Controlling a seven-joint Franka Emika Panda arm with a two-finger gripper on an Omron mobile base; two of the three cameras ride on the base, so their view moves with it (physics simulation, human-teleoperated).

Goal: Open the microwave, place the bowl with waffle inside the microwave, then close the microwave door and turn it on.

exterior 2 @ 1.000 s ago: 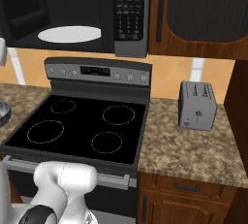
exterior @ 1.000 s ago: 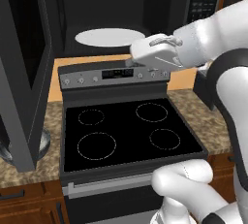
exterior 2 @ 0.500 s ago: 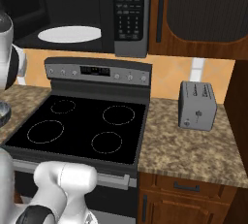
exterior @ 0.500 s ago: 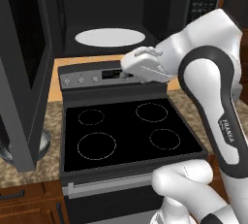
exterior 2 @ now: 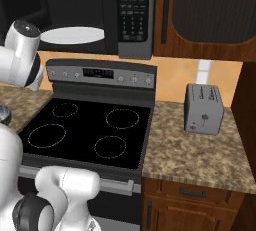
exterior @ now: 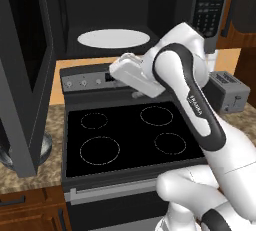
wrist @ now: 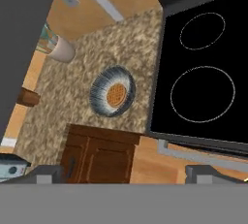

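Observation:
The microwave [exterior: 150,5] hangs wide open over the stove, its white turntable [exterior: 114,38] bare. The microwave door [exterior: 25,75] is swung out to the left. In the hand view the bowl [wrist: 99,97] sits on the speckled counter left of the stove, with the waffle [wrist: 116,95] lying in its middle. Part of the bowl's rim [exterior: 46,146] peeks out behind the open door. My gripper [wrist: 125,173] is open and empty, well above the bowl and apart from it. My hand [exterior: 131,72] hovers over the stove's control panel.
The black stove top [exterior: 130,132] lies right of the bowl. A pale cup [wrist: 60,49] stands on the counter beyond the bowl. The grey toaster [exterior 2: 202,109] sits on the right counter. The button panel [exterior 2: 134,12] is at the microwave's right.
The arm has folded and swung my hand left, from the right side of the stove's panel to its middle. The microwave and bowl have not moved.

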